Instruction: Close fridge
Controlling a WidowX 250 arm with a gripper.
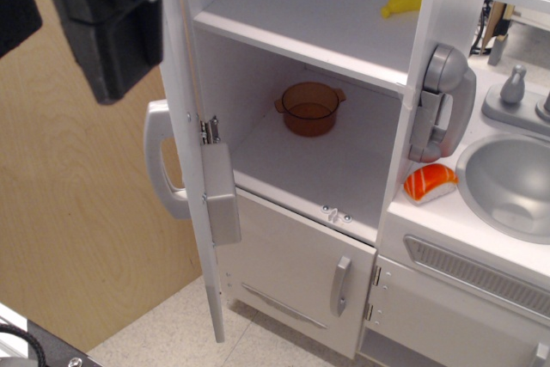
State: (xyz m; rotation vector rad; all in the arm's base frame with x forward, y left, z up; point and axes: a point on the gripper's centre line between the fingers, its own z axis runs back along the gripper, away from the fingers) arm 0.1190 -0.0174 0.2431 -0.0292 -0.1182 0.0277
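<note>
The fridge (301, 6) is a tall white toy cabinet with white shelves, and it stands open. Its large door (191, 83) is swung out to the left and I see it almost edge-on, with its pale handle (159, 161) on the outer face and a grey block (222, 195) on the near edge. My gripper (103, 15) is a black, blurred shape at the top left, on the outer side of the door and close to its upper part. Its fingers are visible. I cannot tell whether it touches the door.
An orange see-through pot (309, 107) sits on the lower shelf and a banana (402, 2) on the upper shelf. A grey phone (443, 102), salmon sushi (430, 182) and a sink (511, 182) are at the right. The smaller lower door (292, 272) is shut. A wooden wall (77, 229) is on the left.
</note>
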